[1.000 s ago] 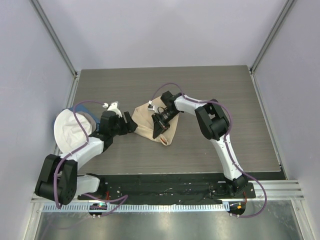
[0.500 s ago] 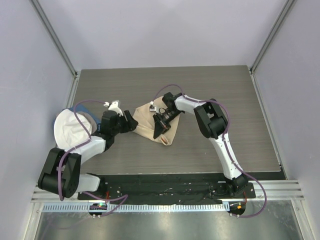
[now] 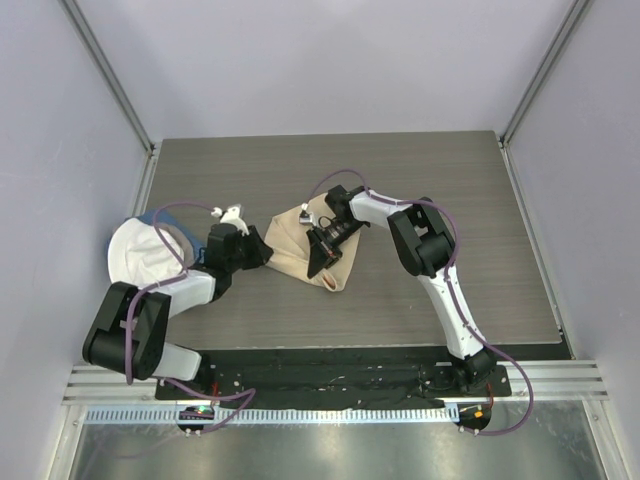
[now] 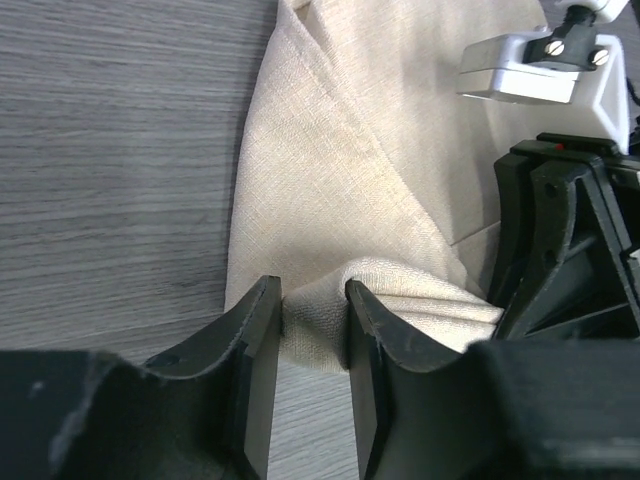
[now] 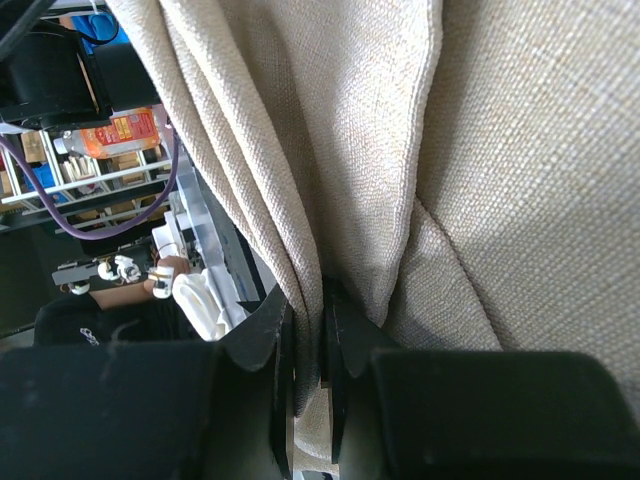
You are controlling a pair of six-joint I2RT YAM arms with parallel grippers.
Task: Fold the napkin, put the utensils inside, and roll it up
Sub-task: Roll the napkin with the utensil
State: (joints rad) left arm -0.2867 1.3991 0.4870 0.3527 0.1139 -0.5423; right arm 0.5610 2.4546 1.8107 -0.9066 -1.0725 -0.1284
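One white cloth (image 3: 135,258) lies near left pincer (image 4: 310,305) pinching napkin (image 4: 330,180).

Napkin (image 3: 288,250) on table (image 3: 450,170), left of centre

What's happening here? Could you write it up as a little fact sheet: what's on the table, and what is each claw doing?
napkin: beige cloth, bunched and partly folded, mid-table
left gripper: fingers either side of a folded napkin edge, pinching it
right gripper: clamped on several napkin layers
utensils: a brown end visible in the napkin's fold
also there: white rounded object at the table's left edge
table: grey wood-grain top
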